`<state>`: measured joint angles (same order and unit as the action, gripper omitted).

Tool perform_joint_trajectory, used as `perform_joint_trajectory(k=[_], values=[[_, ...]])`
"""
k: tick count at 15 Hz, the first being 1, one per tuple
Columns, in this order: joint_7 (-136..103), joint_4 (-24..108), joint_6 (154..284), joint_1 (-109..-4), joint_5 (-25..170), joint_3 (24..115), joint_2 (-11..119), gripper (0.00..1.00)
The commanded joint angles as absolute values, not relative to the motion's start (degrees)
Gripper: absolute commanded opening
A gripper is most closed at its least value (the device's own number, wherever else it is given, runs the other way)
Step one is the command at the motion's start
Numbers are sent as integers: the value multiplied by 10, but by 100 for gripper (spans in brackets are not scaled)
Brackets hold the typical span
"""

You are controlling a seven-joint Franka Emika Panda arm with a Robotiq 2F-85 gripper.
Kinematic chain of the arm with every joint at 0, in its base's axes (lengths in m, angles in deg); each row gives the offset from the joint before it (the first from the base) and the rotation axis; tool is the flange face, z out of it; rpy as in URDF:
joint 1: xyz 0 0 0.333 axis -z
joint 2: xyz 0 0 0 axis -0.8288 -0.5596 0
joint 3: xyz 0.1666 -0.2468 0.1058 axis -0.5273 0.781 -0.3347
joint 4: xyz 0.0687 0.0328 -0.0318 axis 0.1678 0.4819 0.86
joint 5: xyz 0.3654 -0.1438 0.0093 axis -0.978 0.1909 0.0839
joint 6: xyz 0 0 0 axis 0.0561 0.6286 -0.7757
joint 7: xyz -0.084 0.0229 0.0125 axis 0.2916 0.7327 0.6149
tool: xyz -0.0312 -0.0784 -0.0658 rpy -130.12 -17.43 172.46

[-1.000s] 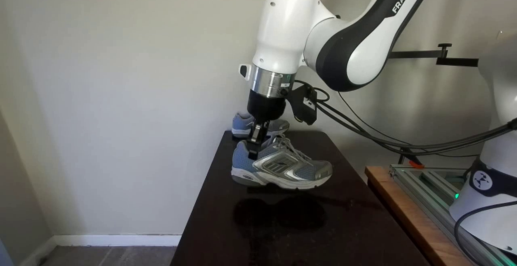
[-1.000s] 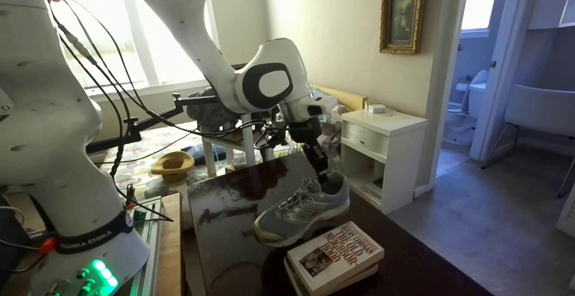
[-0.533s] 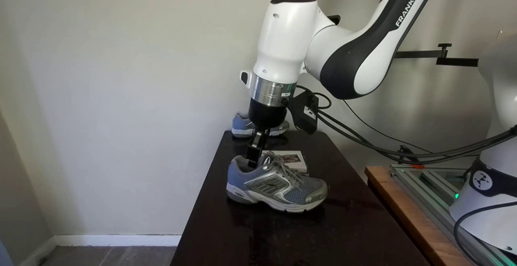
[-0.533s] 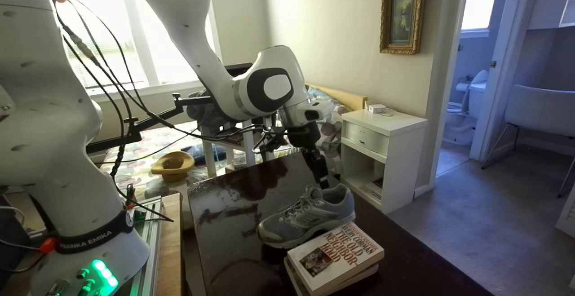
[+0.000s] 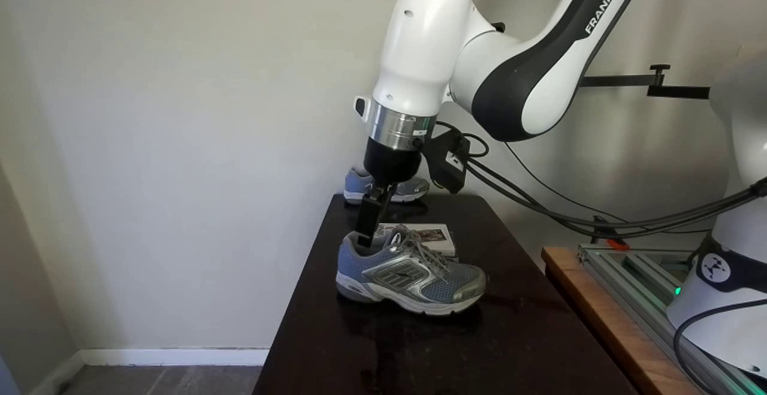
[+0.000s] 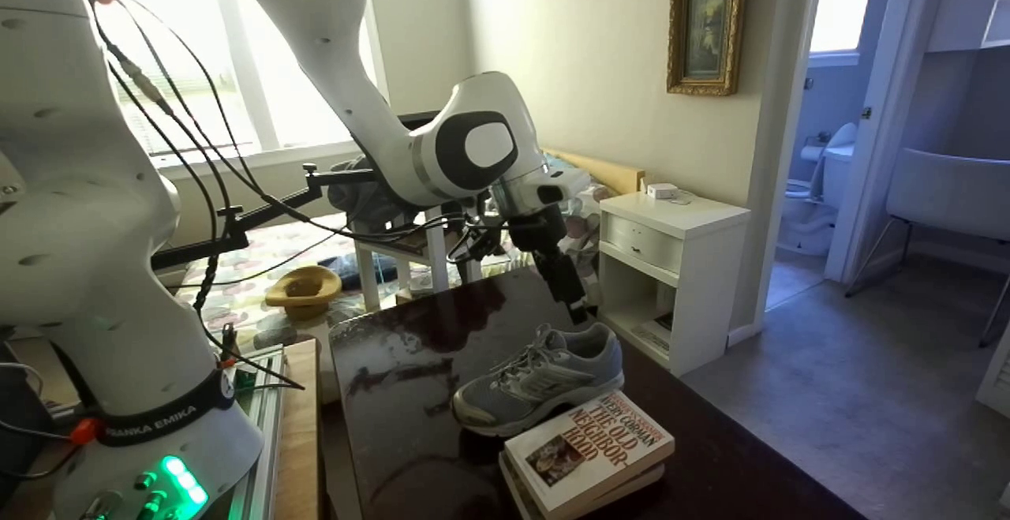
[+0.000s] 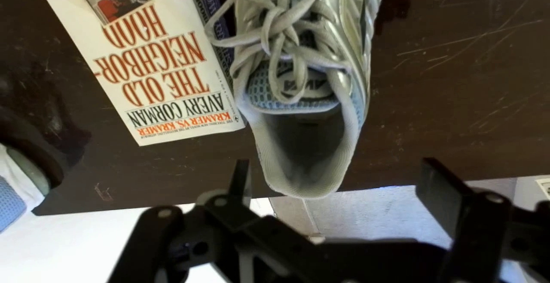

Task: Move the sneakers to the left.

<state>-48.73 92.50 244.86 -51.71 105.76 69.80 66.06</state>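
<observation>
Bare tabletop (image 5: 455, 353) ran along the near sneaker (image 5: 413, 278) on the flank away from the books (image 6: 588, 453) and past its toe: passable. Books stood just beside the other flank, leaving little room; contact could not be judged. Farther on, the far sneaker (image 5: 412, 189) stood in the way before the wall (image 5: 210, 143). Gripper (image 7: 337, 178), jaws well apart, occupied the heel end.

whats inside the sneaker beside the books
Inside the sneaker, the wrist view shows pale lining and a darker insole. The inside further forward is hidden under the tongue and laces.
</observation>
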Motion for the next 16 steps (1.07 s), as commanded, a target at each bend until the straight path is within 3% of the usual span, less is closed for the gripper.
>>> perform_joint_trajectory(k=[1, 16], values=[[-494, 922, 2451, -510, 1067, 708, 688, 100], [-428, 870, 2485, -453, 1065, 784, 693, 100]])
